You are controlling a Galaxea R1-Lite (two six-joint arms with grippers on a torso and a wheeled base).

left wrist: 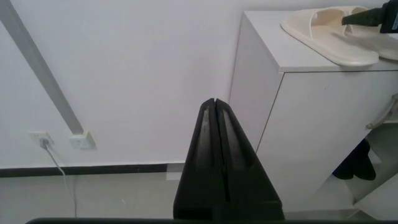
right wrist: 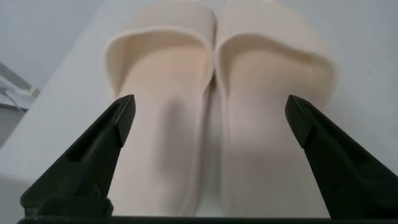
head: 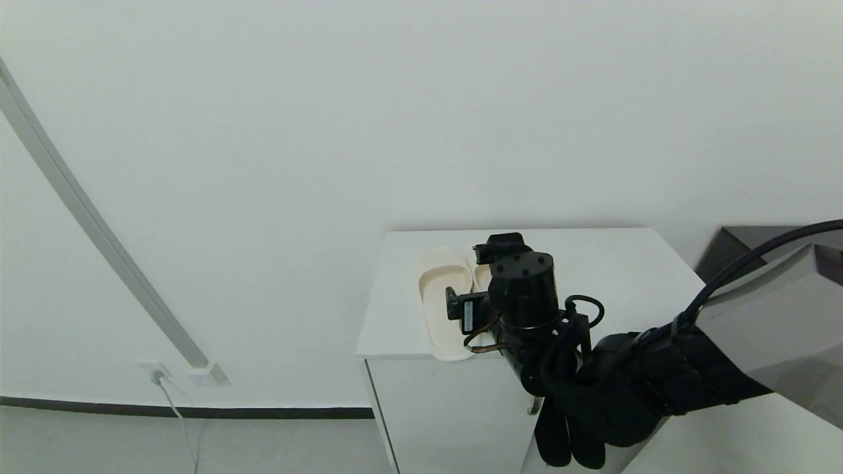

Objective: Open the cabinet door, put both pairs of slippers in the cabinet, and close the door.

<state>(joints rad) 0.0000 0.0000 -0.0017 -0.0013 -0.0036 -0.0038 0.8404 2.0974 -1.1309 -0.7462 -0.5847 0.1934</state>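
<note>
A cream pair of slippers lies side by side on top of the white cabinet, near its front left corner. My right gripper hovers over the pair, open, one finger on each outer side, apart from the slippers. Off to the cabinet's left side, my left gripper is shut on nothing. The cabinet's right part stands open, and a dark shape, seemingly a dark pair of slippers, rests inside on a shelf.
The cabinet stands against a white wall. A slanted grey conduit runs down to a wall socket with a cable, left of the cabinet. Bare floor lies between socket and cabinet.
</note>
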